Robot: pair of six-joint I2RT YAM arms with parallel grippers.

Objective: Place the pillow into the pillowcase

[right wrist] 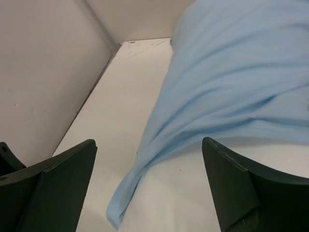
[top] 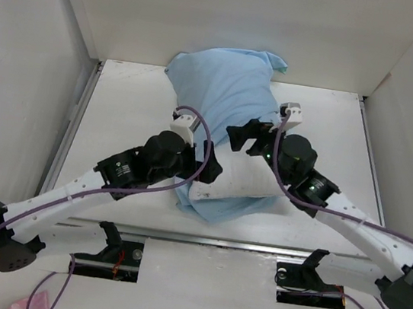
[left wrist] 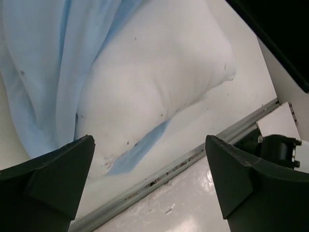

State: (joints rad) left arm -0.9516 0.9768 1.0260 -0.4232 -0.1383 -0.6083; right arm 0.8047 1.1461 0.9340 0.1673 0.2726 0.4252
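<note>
Poking from pillowcase — pillow, near end.

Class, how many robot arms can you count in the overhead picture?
2: the left arm reaches in from the lower left, the right arm from the lower right. None seems hidden.

The pillow lies mid-worktop, its far part inside the pillowcase, which reaches the back wall. Its near end sticks out toward the arm bases. The left hand is at that end's left, and the right hand is farther back and rightward, over the pillowcase.
</note>
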